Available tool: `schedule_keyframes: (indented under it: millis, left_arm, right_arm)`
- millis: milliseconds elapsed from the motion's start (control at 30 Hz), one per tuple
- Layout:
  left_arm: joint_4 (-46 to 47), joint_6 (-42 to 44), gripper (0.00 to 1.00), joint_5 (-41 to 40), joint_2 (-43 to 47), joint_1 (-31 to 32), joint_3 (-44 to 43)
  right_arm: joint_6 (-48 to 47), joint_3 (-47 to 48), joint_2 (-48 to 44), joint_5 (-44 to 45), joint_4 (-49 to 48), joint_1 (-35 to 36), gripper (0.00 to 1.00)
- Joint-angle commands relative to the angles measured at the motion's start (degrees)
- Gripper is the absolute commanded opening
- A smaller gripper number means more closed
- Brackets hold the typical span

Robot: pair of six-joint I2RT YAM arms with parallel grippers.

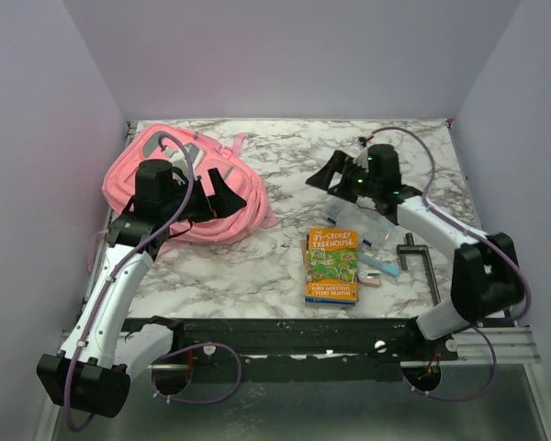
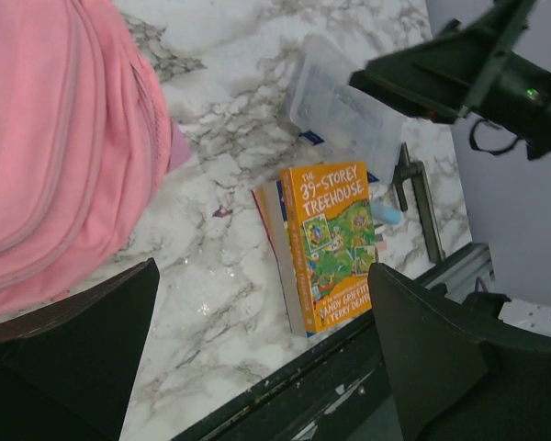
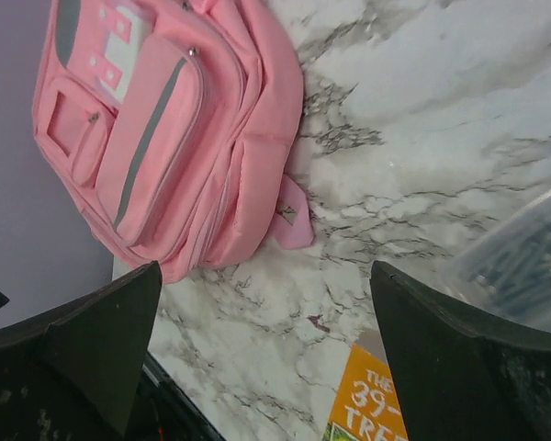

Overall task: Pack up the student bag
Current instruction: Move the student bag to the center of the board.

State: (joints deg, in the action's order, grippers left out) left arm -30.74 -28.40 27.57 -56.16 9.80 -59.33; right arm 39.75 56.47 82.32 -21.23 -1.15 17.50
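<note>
The student bag [image 1: 133, 175] is a large pink backpack lying flat at the table's back left, its grey-trimmed pockets [image 3: 151, 129] facing up. My left gripper [image 1: 222, 195] hovers open over the bag's right edge [image 2: 64, 156] with nothing between its fingers. My right gripper [image 1: 329, 176] hangs open above the bare marble to the right of the bag, also holding nothing. An orange "39-Storey Treehouse" book [image 1: 331, 265] lies on top of another book near the front edge, in both wrist views [image 2: 335, 243] [image 3: 367, 404].
A clear plastic case [image 1: 367, 223] lies just behind the books [image 2: 344, 115]. A light-blue stick [image 1: 379, 266] and a small pink piece [image 1: 369, 280] rest to the right of the books. A black T-shaped bar [image 1: 421, 262] lies further right. Walls close in three sides.
</note>
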Motion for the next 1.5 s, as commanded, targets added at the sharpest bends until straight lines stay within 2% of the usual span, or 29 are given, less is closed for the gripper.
schedule_keyframes:
  millis: [0, 133, 300, 533, 733, 800, 933, 1000, 1067, 1200, 1300, 1467]
  left_arm:
    - [-3.1, 0.5, 0.99, -3.7, -0.9, 5.2, -0.1]
    - [-4.3, 0.0, 0.98, -7.1, 1.9, 6.5, 0.8]
    - [-8.0, 3.3, 0.99, -12.4, 3.3, 6.5, -0.8]
    - [-9.4, 2.5, 0.99, -12.5, 2.2, 6.5, -0.7]
    - [-8.4, 2.4, 0.98, -13.0, 0.3, 6.5, -0.1]
    - [-8.2, 2.1, 0.98, -12.6, -0.3, 6.6, -0.6]
    - [-6.6, 0.3, 0.98, -13.5, -0.5, 6.6, 0.1]
    - [-5.8, -1.4, 0.97, -13.6, -0.2, 6.6, 1.0]
    - [-4.9, -2.9, 0.96, -12.8, 0.5, 6.6, 2.1]
    - [-3.2, -4.3, 0.96, -12.2, 2.0, 6.6, 4.2]
    - [-3.2, -3.8, 0.96, -12.9, 1.5, 6.6, 4.3]
    - [-1.6, -5.8, 0.96, -14.9, -1.9, 6.5, 4.8]
  right_arm:
    - [2.8, 7.8, 13.1, -6.6, -7.0, 7.8, 1.00]
    - [7.4, 12.3, 21.9, -5.7, -12.2, 12.9, 1.00]
    - [11.4, 16.4, 29.2, 2.9, -14.6, 18.4, 1.00]
    - [13.1, 20.6, 37.1, 9.5, -11.8, 20.3, 0.99]
    - [12.5, 25.6, 42.8, 7.6, -11.1, 20.9, 0.93]
    - [13.8, 26.0, 43.9, 7.3, -12.2, 21.4, 0.87]
    - [19.2, 23.2, 44.6, 6.8, -19.9, 22.0, 0.65]
    - [20.8, 23.2, 44.9, 6.0, -22.1, 22.3, 0.60]
    - [21.6, 23.5, 45.0, 5.6, -22.9, 22.6, 0.49]
    - [22.4, 20.0, 43.8, 5.7, -26.2, 22.5, 0.18]
    - [22.7, 15.8, 41.1, 5.9, -29.0, 22.7, 0.01]
    - [23.6, 7.2, 36.1, 5.7, -34.0, 23.0, 0.01]
